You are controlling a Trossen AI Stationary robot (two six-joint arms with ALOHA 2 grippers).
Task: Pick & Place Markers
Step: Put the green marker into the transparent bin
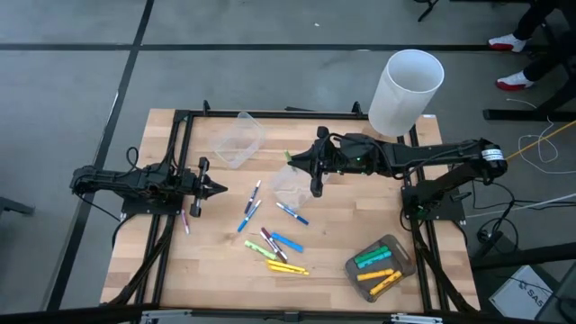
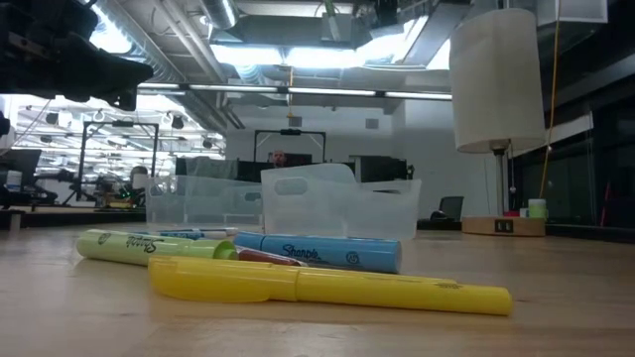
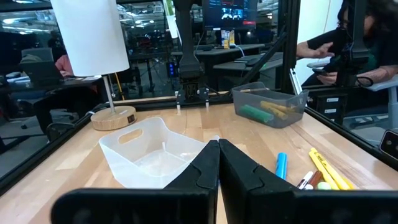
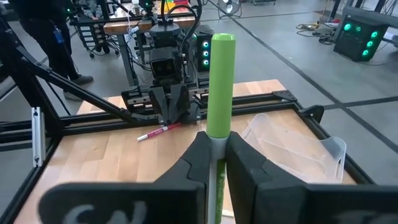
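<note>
My right gripper is raised over the table's middle, shut on a green marker, just beyond the far edge of a clear tub. Loose markers lie on the wood: blue-capped white ones, a light blue one, yellow ones, and a pink one near the left arm. More green and yellow markers lie in a grey tray. At the table's left side my left gripper hangs shut and holds nothing. My right gripper pinches the green marker near its middle between its two fingers. The fingers come nearly level from the table's right side. The marker's green end juts past the fingertips, and the marker is lifted clear of the table.
A second clear tub stands at the far left of centre. A tall white lamp shade rises at the far right corner. A black frame rims the table. People sit beyond the table.
</note>
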